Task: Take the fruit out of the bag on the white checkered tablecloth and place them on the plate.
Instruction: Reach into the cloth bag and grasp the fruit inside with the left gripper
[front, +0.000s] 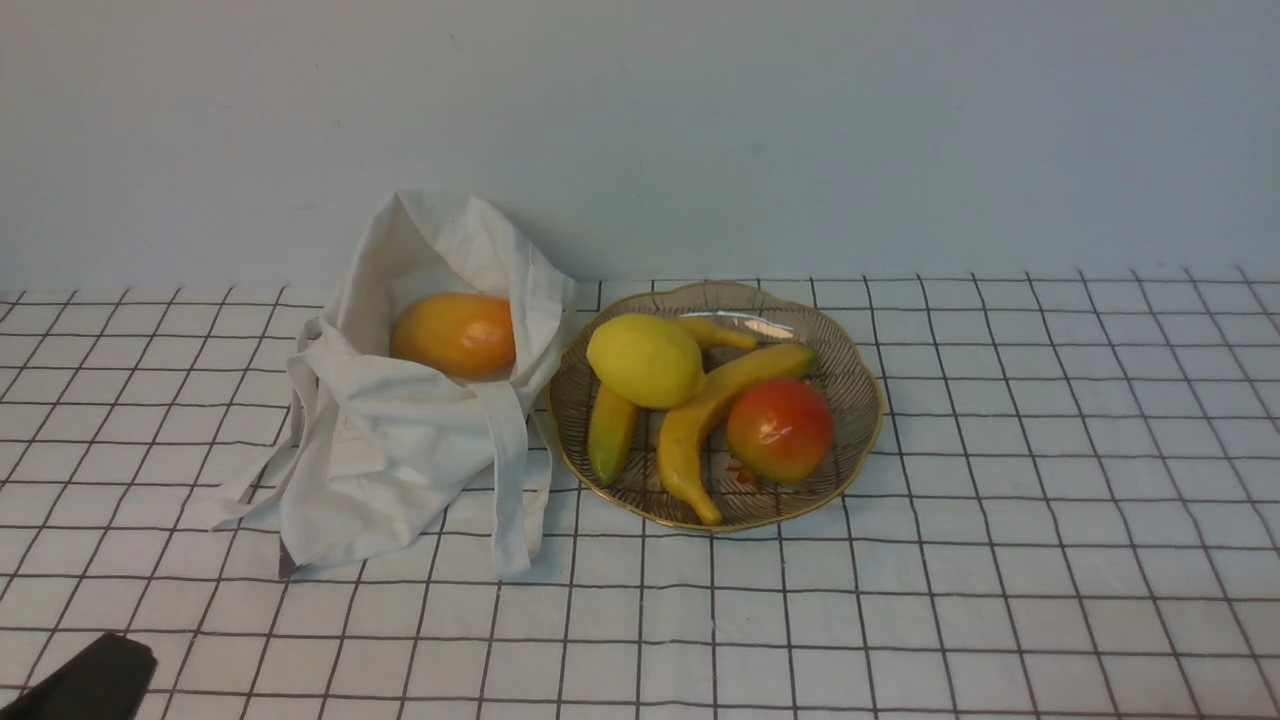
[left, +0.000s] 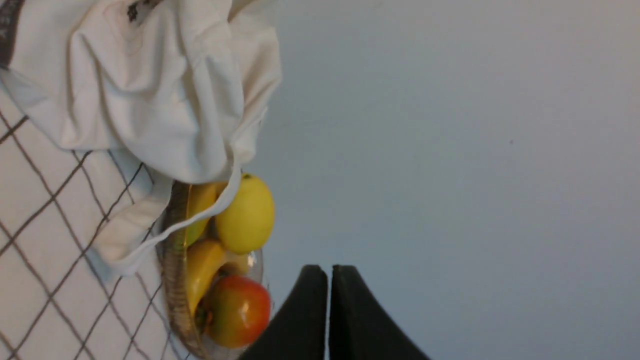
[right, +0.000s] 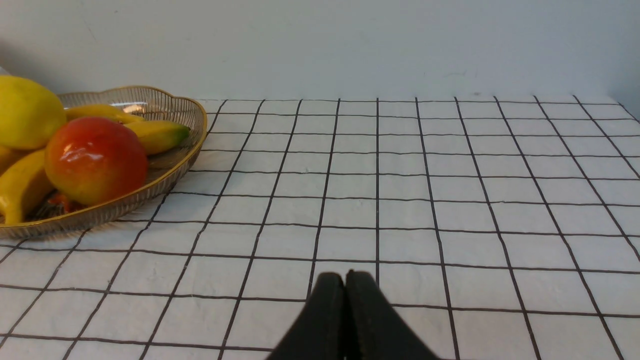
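Mango (front: 455, 336) in open cloth bag (front: 400, 440), bananas (front: 705, 400), lemon (front: 646, 361) and red-green fruit (front: 781, 431) in plate (front: 866, 440), left gripper (left: 330, 272) and right gripper (right: 345, 277) closed, empty.

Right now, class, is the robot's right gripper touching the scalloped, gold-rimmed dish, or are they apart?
Apart. The right wrist view shows gridded cloth between the right gripper and the scalloped gold-rimmed dish.

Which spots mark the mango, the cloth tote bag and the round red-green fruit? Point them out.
Mango (front: 452, 335): front view, on its glossy side.
Cloth tote bag (front: 405, 405): front view, on its folded front.
Round red-green fruit (right: 96, 160): right wrist view, on its red side.
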